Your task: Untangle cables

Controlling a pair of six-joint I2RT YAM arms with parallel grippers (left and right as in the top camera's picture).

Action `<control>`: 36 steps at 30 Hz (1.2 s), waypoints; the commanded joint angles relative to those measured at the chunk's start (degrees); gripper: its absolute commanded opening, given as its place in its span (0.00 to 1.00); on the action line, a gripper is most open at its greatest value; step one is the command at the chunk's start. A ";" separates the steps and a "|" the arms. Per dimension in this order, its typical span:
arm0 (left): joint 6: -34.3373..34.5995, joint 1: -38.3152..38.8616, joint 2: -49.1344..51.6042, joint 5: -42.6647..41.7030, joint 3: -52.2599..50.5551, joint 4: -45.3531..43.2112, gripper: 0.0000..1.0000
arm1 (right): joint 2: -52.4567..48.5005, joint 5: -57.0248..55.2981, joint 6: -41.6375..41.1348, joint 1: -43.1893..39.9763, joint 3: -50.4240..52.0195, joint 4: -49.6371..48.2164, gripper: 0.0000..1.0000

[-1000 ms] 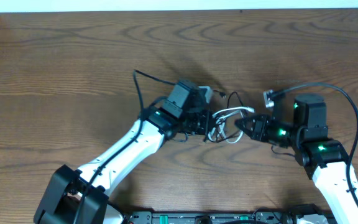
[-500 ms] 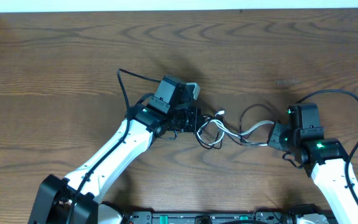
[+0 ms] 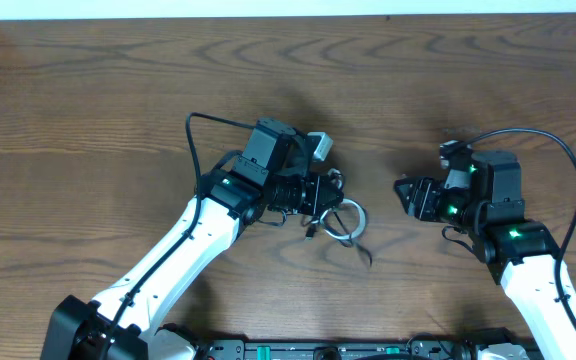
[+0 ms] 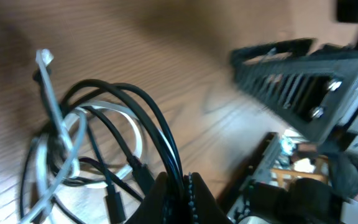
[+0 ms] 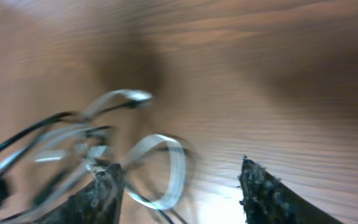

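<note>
— Cables [image 3: 344, 217], thin black cords and a white one, are bunched in a small loose coil hanging above the brown wood-grain table [image 3: 88, 100], about midway between the two arms. Can you see who has them?

— The black two-finger left gripper [image 3: 320, 203] has. Its jaws are pinched tight on at least two black cords [image 4: 160, 134] right at the edge of the coil. In the left wrist view the fingers [image 4: 197, 196] meet with those strands between them. The other loops fan out ahead over the wood, with a pale plug end [image 4: 44, 58] at the far side of the bunch.

— And the other arm?

— The black right gripper [image 3: 401, 192] is near the coil but apart from it, with its tips turned towards it. Its fingers [image 5: 106, 191] stand clearly apart and grip nothing. That wrist view is blurred, but a white loop [image 5: 166, 165] hangs above the wood beyond the tips, and the fingers do not touch it.

— Anything trailing out of the bunch?

— One short black tail [image 3: 364, 256] runs from the coil towards the near edge of the table.
</note>
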State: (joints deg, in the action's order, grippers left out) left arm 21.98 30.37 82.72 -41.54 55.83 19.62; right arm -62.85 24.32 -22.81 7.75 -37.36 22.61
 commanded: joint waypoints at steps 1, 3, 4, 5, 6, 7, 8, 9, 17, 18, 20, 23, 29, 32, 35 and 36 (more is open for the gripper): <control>-1.40 -0.42 -0.81 -8.41 -0.20 -3.23 0.08 | -0.07 9.73 -1.25 -0.15 -0.28 0.37 0.49; -1.38 -0.42 -0.81 -11.37 -0.20 -5.77 0.07 | -0.07 9.75 -5.40 -0.13 -0.28 0.76 0.47; -1.38 -0.42 -0.81 -12.46 -0.20 -6.80 0.07 | -0.09 9.77 -7.43 -0.13 -0.28 0.85 0.47; -1.38 -0.42 -0.81 -13.51 -0.20 -7.89 0.08 | -0.11 9.77 -8.83 -0.13 -0.28 0.85 0.46; -1.38 -0.42 -0.81 -13.97 -0.20 -8.55 0.07 | -0.11 9.81 -9.90 -0.13 -0.28 0.83 0.46; -1.38 -0.42 -0.81 -14.32 -0.20 -9.20 0.07 | -0.11 10.19 -10.64 -0.13 -0.28 0.76 0.46; -1.33 -0.42 -0.81 -14.71 -0.20 -9.68 0.07 | -0.11 10.78 -10.62 -0.13 -0.28 0.72 0.46; -1.14 -0.42 -0.81 -14.86 -0.20 -9.92 0.08 | -0.11 11.28 -10.62 -0.13 -0.28 0.74 0.46; -0.28 -0.42 -0.81 -20.92 -0.20 -12.59 0.07 | -0.11 18.12 -13.86 -0.13 -0.28 0.02 0.55; -0.28 -0.42 -0.81 -21.03 -0.20 -12.70 0.07 | -0.11 18.29 -15.12 -0.13 -0.28 -0.20 0.55; -0.28 -0.42 -0.81 -21.03 -0.20 -12.72 0.07 | -0.11 18.51 -17.68 -0.13 -0.28 -0.55 0.54; -0.26 -0.39 -0.81 -21.05 -0.20 -12.74 0.07 | -0.11 18.56 -20.55 -0.13 -0.28 -0.59 0.51; 0.61 -0.39 -0.81 -22.82 -0.20 -13.77 0.07 | -0.11 19.65 -24.15 -0.13 -0.28 -2.32 0.51; 1.70 0.15 -0.81 -24.04 -0.20 -15.93 0.07 | -0.11 20.98 -24.59 -0.13 -0.28 -3.72 0.51; 2.36 1.53 -0.81 -24.02 -0.20 -17.97 0.07 | -0.11 21.07 -25.20 -0.04 -0.28 -4.70 0.51; 2.38 2.14 -0.81 -24.02 -0.20 -18.56 0.07 | -0.11 21.05 -25.20 0.15 -0.28 -5.01 0.51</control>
State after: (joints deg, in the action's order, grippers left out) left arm 23.64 31.05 82.72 -63.20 55.79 2.28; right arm -62.85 43.83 -46.52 7.75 -37.36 18.22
